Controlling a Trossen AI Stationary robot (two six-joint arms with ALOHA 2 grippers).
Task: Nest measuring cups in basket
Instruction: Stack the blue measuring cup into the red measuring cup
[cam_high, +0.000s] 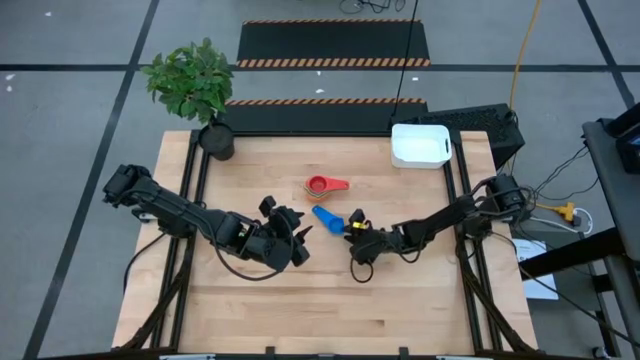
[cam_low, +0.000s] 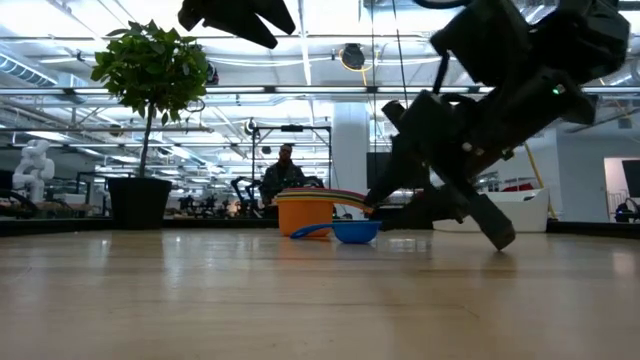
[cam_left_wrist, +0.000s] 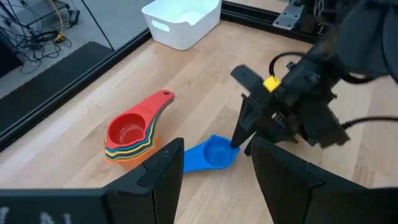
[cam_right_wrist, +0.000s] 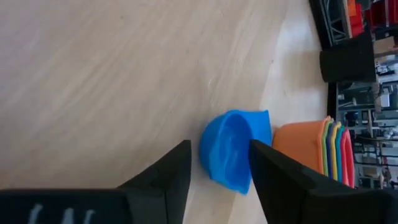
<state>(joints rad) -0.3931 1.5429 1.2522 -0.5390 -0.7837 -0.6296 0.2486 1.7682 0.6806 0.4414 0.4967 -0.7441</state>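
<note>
The wooden table (cam_high: 320, 300) carries everything here, with the left arm (cam_high: 170, 210) held high over its left half and the right arm (cam_high: 450, 215) reaching in from the right edge. Up in the far right corner sits the white basket (cam_high: 420, 145), with no cup inside it. A potted plant (cam_high: 195, 85) stands at the far left corner. Near the table's middle rests a nested stack of measuring cups (cam_left_wrist: 134, 134), red on top, orange at the bottom. Just beside it lies 1 blue measuring cup (cam_left_wrist: 210, 154), alone on the wood. The right gripper (cam_right_wrist: 217, 165) is down at that blue cup, its fingers parted on either side of the bowl, gripping nothing firmly. The left gripper (cam_left_wrist: 214, 171) hovers nearby, fingers apart, holding nothing.
</note>
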